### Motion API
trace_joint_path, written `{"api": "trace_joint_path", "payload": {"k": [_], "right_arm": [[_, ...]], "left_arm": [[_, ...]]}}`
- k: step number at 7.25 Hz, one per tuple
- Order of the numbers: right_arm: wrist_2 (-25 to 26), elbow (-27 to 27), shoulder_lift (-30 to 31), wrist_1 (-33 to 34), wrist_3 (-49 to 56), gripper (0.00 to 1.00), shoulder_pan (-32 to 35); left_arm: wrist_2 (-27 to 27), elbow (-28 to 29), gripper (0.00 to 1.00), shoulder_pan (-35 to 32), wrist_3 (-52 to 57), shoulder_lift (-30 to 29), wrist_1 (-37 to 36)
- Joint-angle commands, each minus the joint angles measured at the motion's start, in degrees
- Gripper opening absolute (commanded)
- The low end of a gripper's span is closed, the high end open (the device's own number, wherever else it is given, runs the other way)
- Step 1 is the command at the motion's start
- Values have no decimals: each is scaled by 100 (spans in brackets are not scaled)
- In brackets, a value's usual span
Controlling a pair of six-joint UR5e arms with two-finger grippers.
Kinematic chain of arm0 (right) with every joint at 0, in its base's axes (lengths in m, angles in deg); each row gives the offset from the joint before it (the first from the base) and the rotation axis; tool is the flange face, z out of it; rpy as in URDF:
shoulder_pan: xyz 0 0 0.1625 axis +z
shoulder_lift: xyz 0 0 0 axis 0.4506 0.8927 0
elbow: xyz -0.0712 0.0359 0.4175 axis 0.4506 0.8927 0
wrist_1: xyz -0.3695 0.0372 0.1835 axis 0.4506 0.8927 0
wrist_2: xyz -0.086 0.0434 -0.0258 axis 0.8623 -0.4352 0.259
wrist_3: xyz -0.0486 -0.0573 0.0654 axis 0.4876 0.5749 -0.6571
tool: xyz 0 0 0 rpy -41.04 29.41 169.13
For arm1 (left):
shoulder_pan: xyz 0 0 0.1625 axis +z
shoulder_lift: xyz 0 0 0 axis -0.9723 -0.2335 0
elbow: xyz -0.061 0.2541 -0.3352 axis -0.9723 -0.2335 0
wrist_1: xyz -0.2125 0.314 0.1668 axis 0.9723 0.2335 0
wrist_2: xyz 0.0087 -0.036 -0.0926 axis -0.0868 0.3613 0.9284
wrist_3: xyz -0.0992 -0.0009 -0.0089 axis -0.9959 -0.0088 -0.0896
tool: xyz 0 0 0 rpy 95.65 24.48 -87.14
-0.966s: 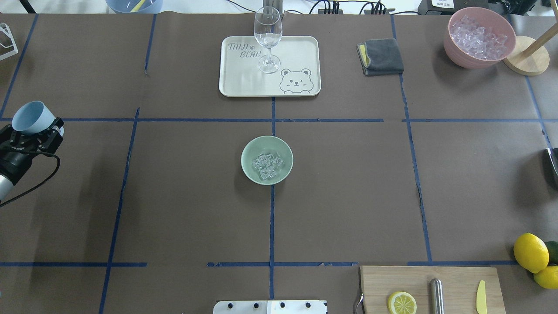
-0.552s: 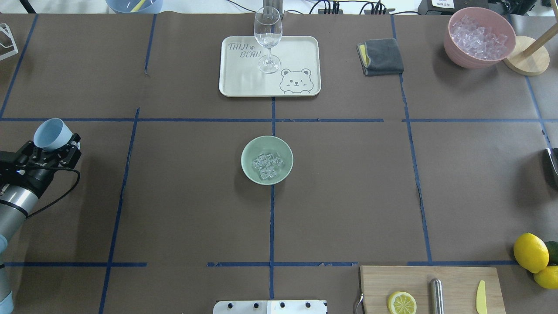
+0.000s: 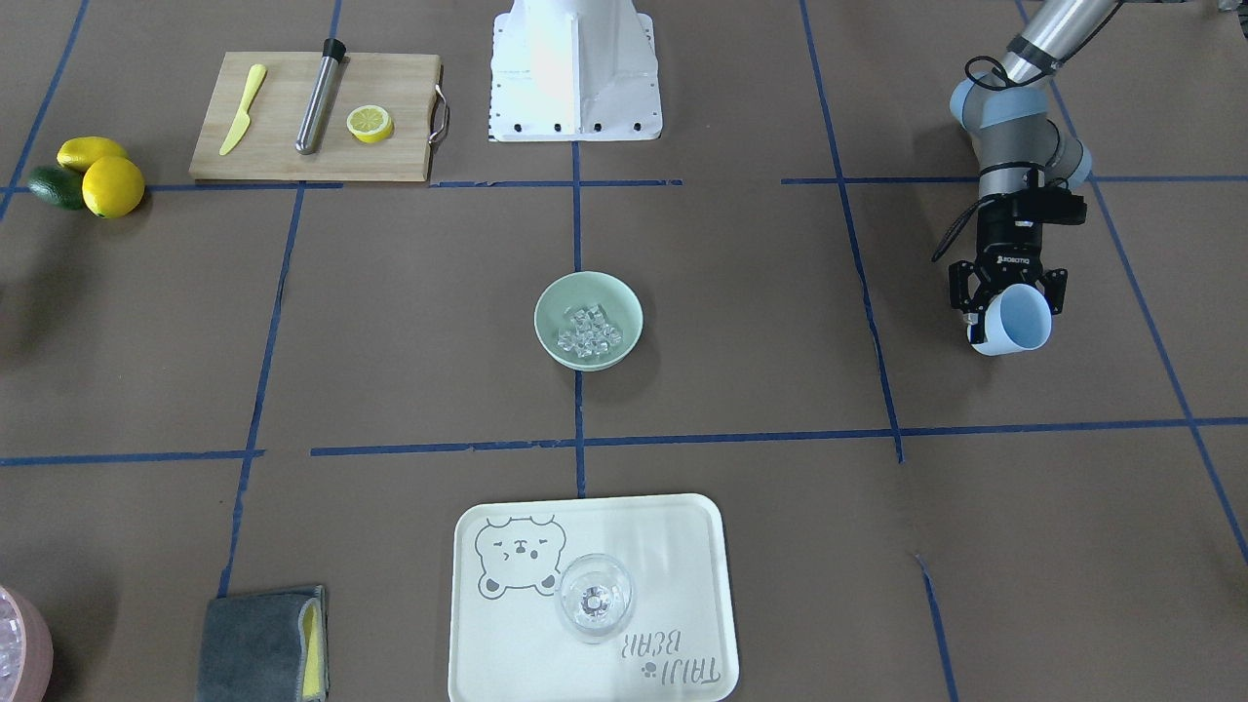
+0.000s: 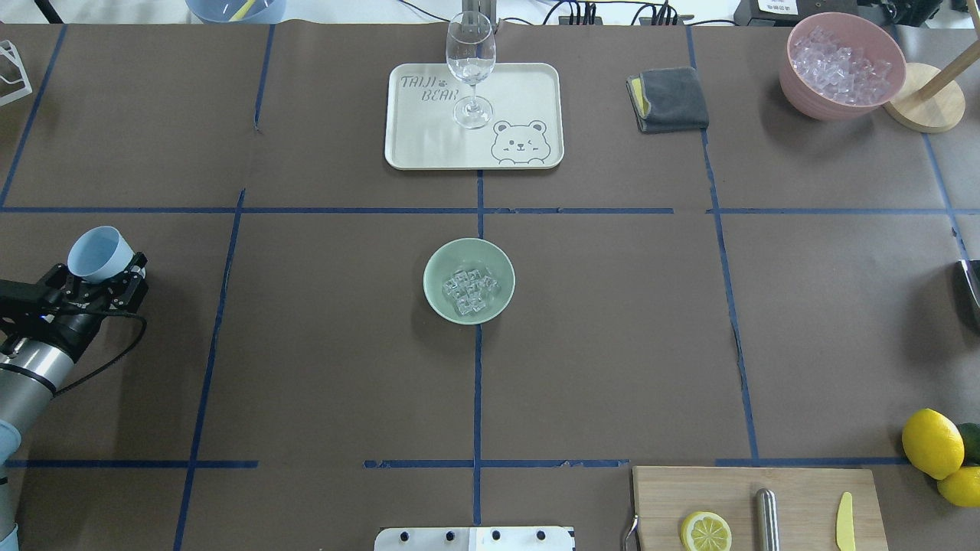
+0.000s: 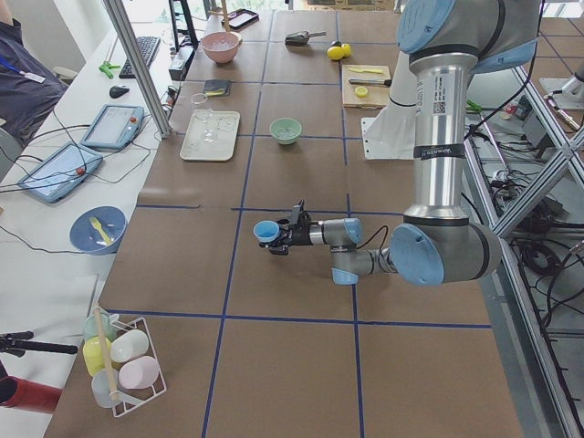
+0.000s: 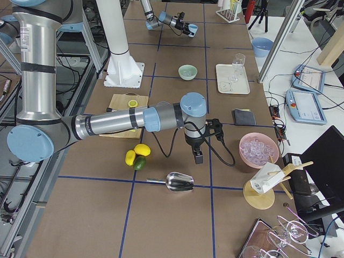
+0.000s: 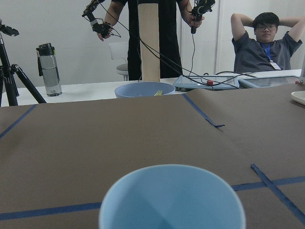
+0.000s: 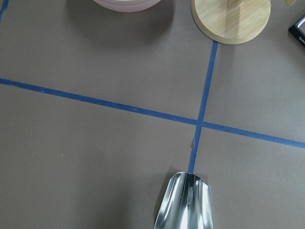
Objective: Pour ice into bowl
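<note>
The mint-green bowl [image 4: 436, 264] stands at the table's centre, and the ice [image 4: 468, 291] lies inside it as a small heap of clear cubes. The bowl [image 3: 556, 302] and the ice [image 3: 588, 332] show the same way from the front. Far to the bowl's left, my left gripper [image 4: 103, 270] is shut on a light blue cup [image 4: 98, 252], held above the table. The cup [image 7: 171, 198] looks empty inside. My right gripper [image 6: 198, 156] hangs over the table's right end, high above a metal scoop [image 6: 173, 183]. It is open.
A pink container [image 4: 842, 65] full of ice cubes sits at the far right. A tray [image 4: 413, 149] bears a clear wine glass [image 4: 470, 65]. A grey cloth [image 4: 672, 98], a cutting board [image 4: 658, 497] with a lemon half, and whole lemons [image 4: 932, 442] lie around.
My left arm has lowered the blue cup toward the table. The bowl and its ice have not moved.
</note>
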Motion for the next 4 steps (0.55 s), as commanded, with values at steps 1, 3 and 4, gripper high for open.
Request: {"api": "trace_joint_path", "payload": {"k": [1, 3, 4], "right_arm": [[0, 9, 0, 0, 0, 100, -3], [0, 18, 0, 0, -9, 100, -3], [0, 18, 0, 0, -9, 100, -3]], "left_arm": [[-60, 8, 52, 62, 3, 0, -9], [-86, 8, 91, 70, 29, 17, -9], [-86, -36, 100, 62, 38, 52, -9]]}}
